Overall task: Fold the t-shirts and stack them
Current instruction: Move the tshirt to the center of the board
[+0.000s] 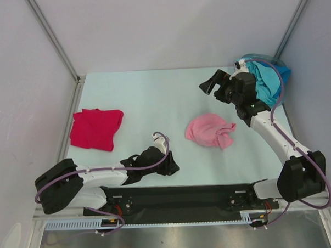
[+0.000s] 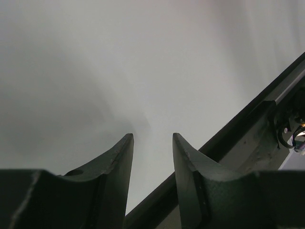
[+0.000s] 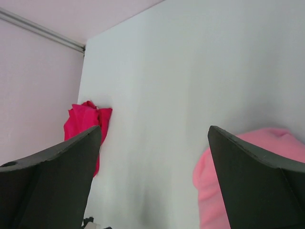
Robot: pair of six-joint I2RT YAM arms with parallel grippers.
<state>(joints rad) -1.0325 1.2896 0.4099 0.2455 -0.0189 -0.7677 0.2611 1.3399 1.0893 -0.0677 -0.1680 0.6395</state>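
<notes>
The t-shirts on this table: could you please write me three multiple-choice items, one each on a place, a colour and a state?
1. Where on the table does the red shirt lie?
A. far right corner
B. middle
C. left side

2. What colour is the crumpled shirt near the middle?
A. pink
B. yellow
C. black

3. How do the jaws of the right gripper stand?
A. shut on cloth
B. wide open, empty
C. shut, empty

Answers:
1. C, since the top view shows it by the left edge.
2. A, since it is plainly light pink in the top view.
3. B, since the right wrist view shows the fingers far apart with nothing held between them.
</notes>
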